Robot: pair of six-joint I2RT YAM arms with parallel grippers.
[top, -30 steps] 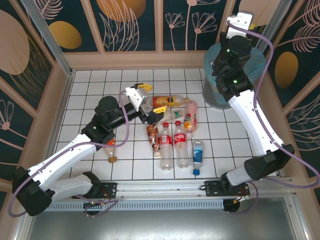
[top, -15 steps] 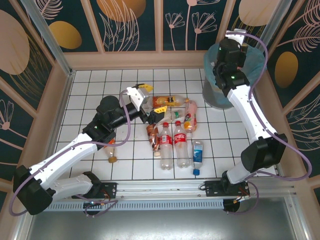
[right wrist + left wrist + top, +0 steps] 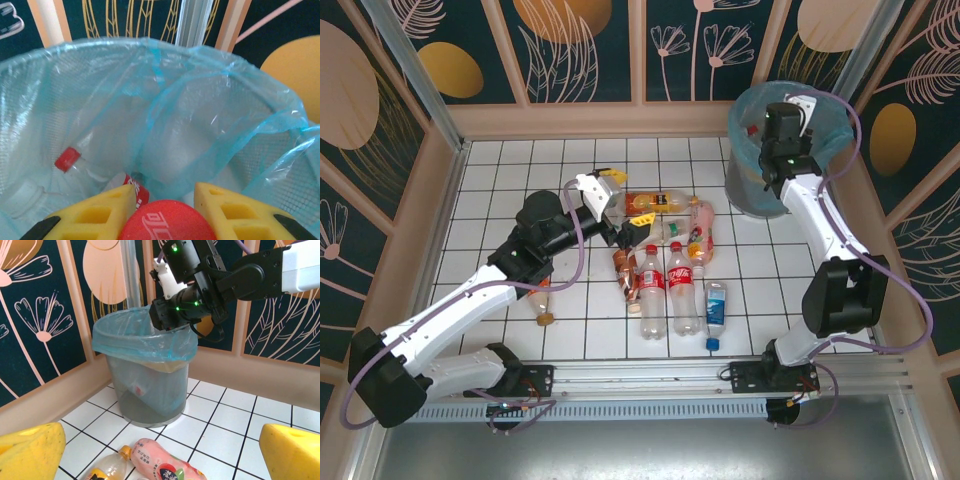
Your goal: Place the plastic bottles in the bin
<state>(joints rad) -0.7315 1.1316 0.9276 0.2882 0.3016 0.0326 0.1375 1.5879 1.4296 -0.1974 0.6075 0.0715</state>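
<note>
right jaws pinch what looks like a red-capped bottle (image 3: pixel 172 221) over the bin (image 3: pixel 748 195), so next it just lets go; left jaws gape empty by the pile of bottles (image 3: pixel 665 285) on the counter (image 3: pixel 500 180)

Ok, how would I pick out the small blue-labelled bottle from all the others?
Find the cluster of bottles in the middle of the white tiled table. On its near side two red-labelled bottles lie side by side; just right of them lies the blue-labelled bottle, shorter, with a blue label and cap.
</note>
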